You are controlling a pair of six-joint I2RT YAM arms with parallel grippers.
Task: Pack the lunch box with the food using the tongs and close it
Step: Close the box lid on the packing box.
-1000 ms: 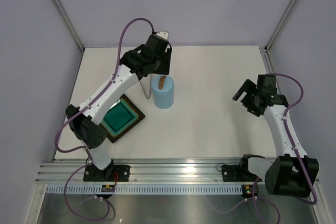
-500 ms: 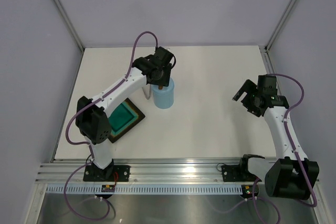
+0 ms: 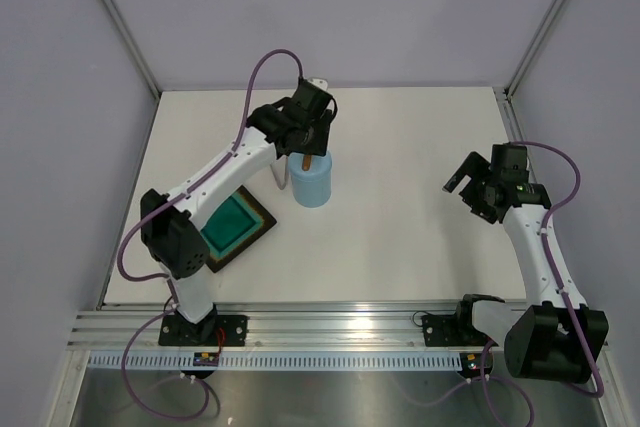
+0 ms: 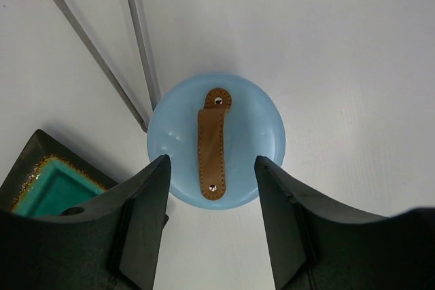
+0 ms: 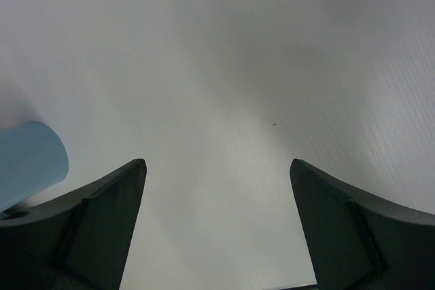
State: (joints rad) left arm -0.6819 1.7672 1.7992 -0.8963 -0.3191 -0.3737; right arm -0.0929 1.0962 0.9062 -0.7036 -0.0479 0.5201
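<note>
White matte table [image 3: 420, 147], and on it the lunch box [image 4: 238, 127]: a smooth light-blue plastic cylinder, lid on, just beside the dark square tray [image 3: 236, 227]. The left gripper [image 4: 212, 162] hovers right above it, jaws half apart, holding nothing. The right gripper [image 5: 217, 168] sits well apart, jaws wide, empty. The box looks light, rigid and probably slick-walled, so the soft brown strap handle [image 4: 211, 144] looks the best hold. Slim steel tongs [image 4: 139, 45] lie just beside it.

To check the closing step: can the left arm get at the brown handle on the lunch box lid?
Probably yes: the left end effector hangs open above the lid, and nothing covers the brown handle below it.
</note>
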